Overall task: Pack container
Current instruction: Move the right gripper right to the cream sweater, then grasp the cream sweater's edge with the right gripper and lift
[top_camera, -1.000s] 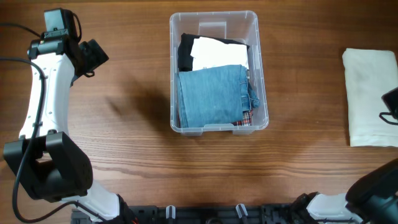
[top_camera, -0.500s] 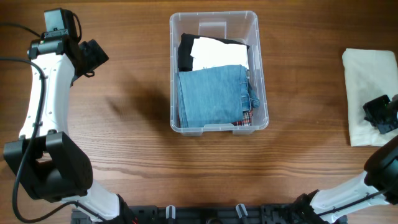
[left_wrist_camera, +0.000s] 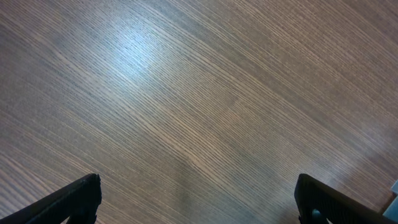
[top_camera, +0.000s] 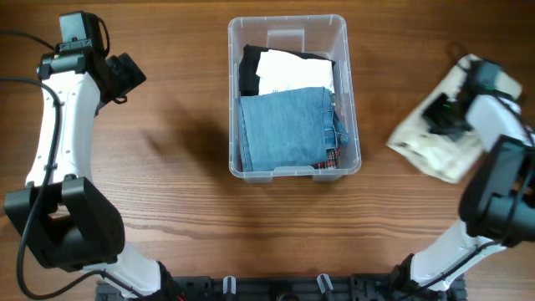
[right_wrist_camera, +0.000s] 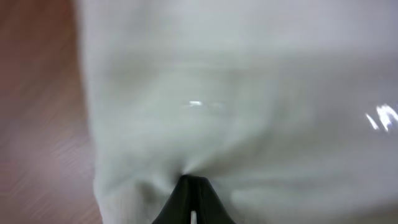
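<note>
The clear plastic container (top_camera: 236,92) stands at the table's middle back. It holds folded blue denim (top_camera: 284,127), a white garment (top_camera: 294,73), something black and a bit of plaid cloth. My right gripper (top_camera: 445,113) is shut, pressing down on a cream folded cloth (top_camera: 422,142), crumpled to the right of the container. In the right wrist view the closed jaws (right_wrist_camera: 191,184) press on the cream cloth (right_wrist_camera: 249,93). My left gripper (top_camera: 125,75) is open and empty, far left of the container, over bare wood (left_wrist_camera: 199,112).
The wooden table (top_camera: 167,167) carries nothing else that shows. A black rail (top_camera: 276,288) runs along the front edge.
My right gripper came in from the right edge already shut, pressed down on the cream cloth and slid it to the left, crumpling it. The left arm has not moved.
</note>
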You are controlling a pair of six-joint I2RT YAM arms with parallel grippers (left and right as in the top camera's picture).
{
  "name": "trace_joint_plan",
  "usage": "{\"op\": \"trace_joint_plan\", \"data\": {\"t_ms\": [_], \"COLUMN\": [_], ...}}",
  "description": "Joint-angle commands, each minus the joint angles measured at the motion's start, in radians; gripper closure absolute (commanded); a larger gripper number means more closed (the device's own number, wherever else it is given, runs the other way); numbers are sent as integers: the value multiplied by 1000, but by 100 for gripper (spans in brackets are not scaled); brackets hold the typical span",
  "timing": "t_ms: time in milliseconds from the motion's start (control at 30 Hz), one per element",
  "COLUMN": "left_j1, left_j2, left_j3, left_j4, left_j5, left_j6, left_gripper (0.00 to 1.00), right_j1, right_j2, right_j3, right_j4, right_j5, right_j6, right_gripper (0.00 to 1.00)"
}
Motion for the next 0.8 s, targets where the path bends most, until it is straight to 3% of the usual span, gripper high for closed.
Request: {"op": "trace_joint_plan", "data": {"t_ms": [0,200,400,567,700,733,767], "left_j1": [8,8,8,8,8,8,8], "left_j2": [4,4,4,4,4,4,4], "left_j3": [-6,-6,-6,-6,-6,-6,-6], "left_j4": [-1,-1,-1,-1,-1,-1,-1], "left_j5": [5,5,5,5,5,5,5], "left_j6": [-17,-17,-17,-17,-17,-17,-17], "left_gripper": [0,0,0,0,0,0,0], "right_j1": [140,155,131,5,-147,-183,-222], "right_j2": [120,66,-186,-365,-402,-400,-396], "right_j3": [-84,-77,-43,-43,-43,-46,-51], "right_j4": [-34,-47,-74,-123,-175,-182,-182], "right_j5": [-126,-126,-126,-126,-130,-130,-130], "right_j6": [77,31,16,24,-42,-65,-92], "right_gripper": [96,96,95,93,74,62,42]}}
